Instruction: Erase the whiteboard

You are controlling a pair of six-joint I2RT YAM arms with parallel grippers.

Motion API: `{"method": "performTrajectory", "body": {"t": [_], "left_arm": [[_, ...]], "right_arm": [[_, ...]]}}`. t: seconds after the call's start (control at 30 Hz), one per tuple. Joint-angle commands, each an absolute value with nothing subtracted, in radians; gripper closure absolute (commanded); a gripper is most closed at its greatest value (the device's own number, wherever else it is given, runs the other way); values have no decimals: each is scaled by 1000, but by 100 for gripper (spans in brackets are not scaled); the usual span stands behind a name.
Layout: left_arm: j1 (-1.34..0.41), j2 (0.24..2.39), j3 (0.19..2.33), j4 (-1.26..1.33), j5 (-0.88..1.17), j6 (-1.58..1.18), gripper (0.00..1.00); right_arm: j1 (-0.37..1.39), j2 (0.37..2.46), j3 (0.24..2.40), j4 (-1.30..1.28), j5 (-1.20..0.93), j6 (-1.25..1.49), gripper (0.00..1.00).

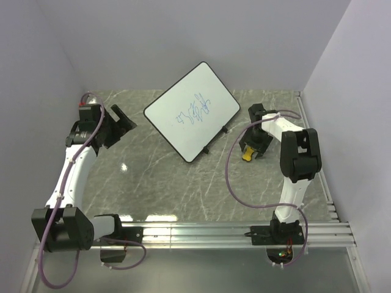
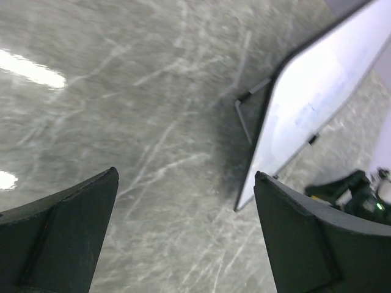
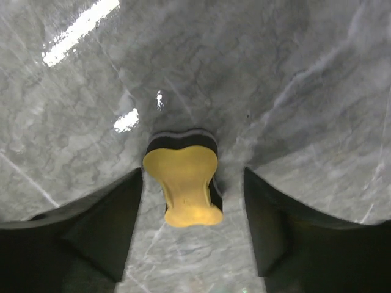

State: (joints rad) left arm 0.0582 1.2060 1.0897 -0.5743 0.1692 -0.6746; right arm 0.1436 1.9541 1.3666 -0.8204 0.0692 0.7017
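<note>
The whiteboard (image 1: 192,110) leans tilted on its small black stand at the back middle of the table, with blue scribbles (image 1: 194,112) on its face. The left wrist view sees its edge (image 2: 317,91) from the side. My left gripper (image 1: 125,122) (image 2: 186,177) hangs open to the left of the board, with only table between its fingers. A yellow eraser block (image 3: 183,183) (image 1: 247,155) with a dark underside lies on the table to the right of the board. My right gripper (image 1: 250,152) (image 3: 192,174) straddles it, open, with a gap on each side.
The table is grey marble (image 1: 165,183). Silver rails (image 1: 232,232) run along the near edge by the arm bases. White walls close in the back and both sides. A purple cable (image 1: 229,177) loops beside the right arm.
</note>
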Motion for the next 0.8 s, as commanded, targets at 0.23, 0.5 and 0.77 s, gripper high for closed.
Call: {"method": "performTrajectory", "body": {"t": [0.23, 0.5, 0.77], "left_arm": [[5, 1235, 1160, -453, 308, -663, 1], [-228, 1319, 1137, -272, 326, -652, 0], [-244, 1433, 1048, -120, 293, -672, 4]], "right_arm": [[150, 1950, 1326, -773, 117, 641, 77], [152, 1847, 1261, -796, 78, 652, 100], [149, 1672, 1255, -862, 35, 644, 100]]}}
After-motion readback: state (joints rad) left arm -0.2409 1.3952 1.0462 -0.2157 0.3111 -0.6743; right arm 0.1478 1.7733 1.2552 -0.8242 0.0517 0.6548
